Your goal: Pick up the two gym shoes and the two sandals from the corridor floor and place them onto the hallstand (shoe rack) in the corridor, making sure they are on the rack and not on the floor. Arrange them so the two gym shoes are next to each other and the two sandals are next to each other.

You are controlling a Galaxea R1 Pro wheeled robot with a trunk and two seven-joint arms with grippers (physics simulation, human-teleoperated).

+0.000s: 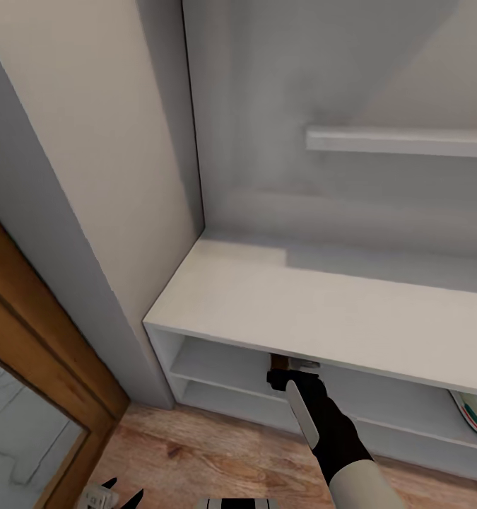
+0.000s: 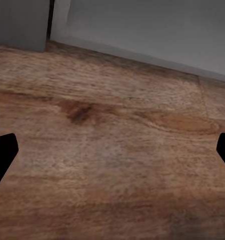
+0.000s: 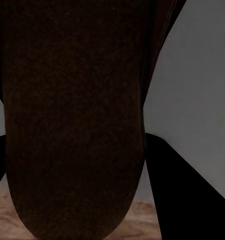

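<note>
My right gripper (image 1: 286, 373) reaches into the upper shelf opening of the hallstand (image 1: 323, 311), just under the front lip of its pale-grey top, and it is clamped on a sandal (image 3: 72, 120). In my right wrist view the sandal's dark brown, finely grained underside hangs broad and round-ended between my black fingers (image 3: 185, 190), with grey shelf behind it and a strip of wood floor beyond its rounded end. From my head camera only a brown sliver of it shows at the shelf mouth, at about 12 o'clock from my wrist.

What the next move turns on, as I judge it: the sandal's long axis runs along my fingers, pointing into the shelf, so setting it down means pushing it a little deeper and lowering it flat onto the shelf board before letting go. The right arm is the one for this; it is already there.

One gym shoe (image 1: 475, 413) sits on the same rack at about 3 o'clock from my gripper, well apart, white with green and orange-red markings, partly cut off by the frame edge. I cannot see the other sandal, so I cannot tell which side this one should go.

My left gripper (image 2: 112, 160) hangs low over the corridor floor (image 2: 107, 125), fingers spread wide and holding nothing, above warm wood-grain planks with a dark knot.

The rack is smooth, matte and flat, its shelves long.
</note>
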